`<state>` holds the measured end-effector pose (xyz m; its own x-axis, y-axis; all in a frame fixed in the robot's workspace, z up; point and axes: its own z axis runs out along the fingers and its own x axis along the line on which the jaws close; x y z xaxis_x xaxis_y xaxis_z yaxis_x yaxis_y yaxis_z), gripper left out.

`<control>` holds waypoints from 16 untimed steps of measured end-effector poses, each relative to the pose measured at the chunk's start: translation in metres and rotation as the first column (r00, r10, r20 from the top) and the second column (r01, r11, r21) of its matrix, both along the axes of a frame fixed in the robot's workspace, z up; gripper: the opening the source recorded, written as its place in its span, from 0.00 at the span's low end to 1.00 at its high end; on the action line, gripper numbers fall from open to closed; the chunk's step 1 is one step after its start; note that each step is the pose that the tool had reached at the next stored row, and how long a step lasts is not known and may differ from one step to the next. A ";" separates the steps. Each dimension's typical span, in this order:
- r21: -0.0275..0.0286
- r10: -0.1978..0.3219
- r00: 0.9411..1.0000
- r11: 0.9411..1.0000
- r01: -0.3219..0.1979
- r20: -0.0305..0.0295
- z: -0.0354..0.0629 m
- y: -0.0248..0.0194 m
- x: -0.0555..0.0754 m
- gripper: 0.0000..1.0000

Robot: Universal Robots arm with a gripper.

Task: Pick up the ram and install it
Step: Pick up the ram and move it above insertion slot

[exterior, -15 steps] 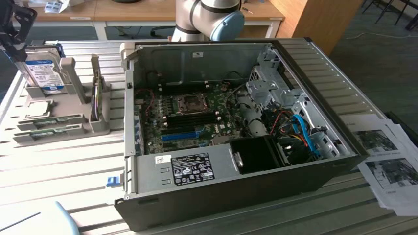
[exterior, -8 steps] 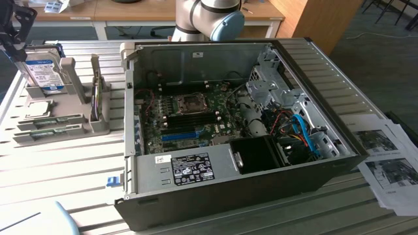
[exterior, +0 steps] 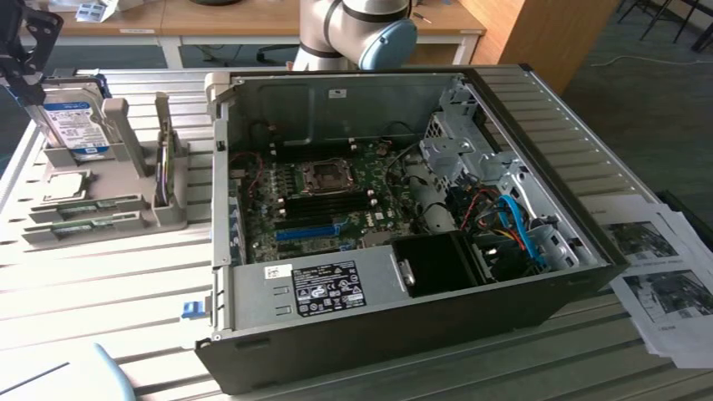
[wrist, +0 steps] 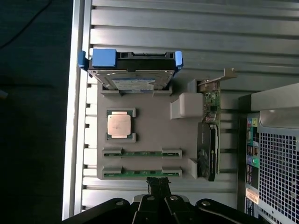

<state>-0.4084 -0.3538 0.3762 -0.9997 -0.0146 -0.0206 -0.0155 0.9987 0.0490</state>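
Two green ram sticks stand on edge in slots of a grey holder [wrist: 149, 135], one [wrist: 142, 173] closer to my fingers than the other [wrist: 142, 153]. In the exterior view they sit at that view's left, the one [exterior: 95, 224] just in front of the other [exterior: 89, 206]. My gripper [wrist: 159, 184] is shut and holds nothing, its tips hovering above the holder's edge beside the closer stick. The exterior view has the gripper [exterior: 28, 75] high over the holder. Black memory slots [exterior: 334, 200] lie on the motherboard inside the open computer case [exterior: 535, 251].
The holder also carries an upright blue-labelled hard drive [wrist: 133, 70], a processor chip [wrist: 120, 124] and an expansion card standing on edge [wrist: 209, 135]. The slatted metal table [exterior: 100, 292] surrounds the case. Printed sheets [exterior: 663, 276] lie at the exterior view's right.
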 end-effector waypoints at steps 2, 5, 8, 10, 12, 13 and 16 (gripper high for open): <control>0.000 0.011 1.000 1.000 -0.011 0.000 0.0000 0.0000 0.000 0.09; 0.000 0.027 1.000 1.000 -0.027 0.000 0.0000 0.0000 0.000 0.09; 0.000 0.045 0.999 0.999 -0.045 0.000 0.0000 0.0000 0.000 0.09; 0.000 0.056 0.998 0.998 -0.056 0.000 0.0000 0.0000 0.000 0.09; 0.000 0.068 0.998 0.998 -0.068 0.000 0.0000 0.0000 0.000 0.09; 0.000 0.074 0.997 0.997 -0.074 0.000 0.0000 0.0000 0.000 0.09; 0.000 0.091 0.996 0.996 -0.091 0.000 0.0000 0.0000 0.000 0.09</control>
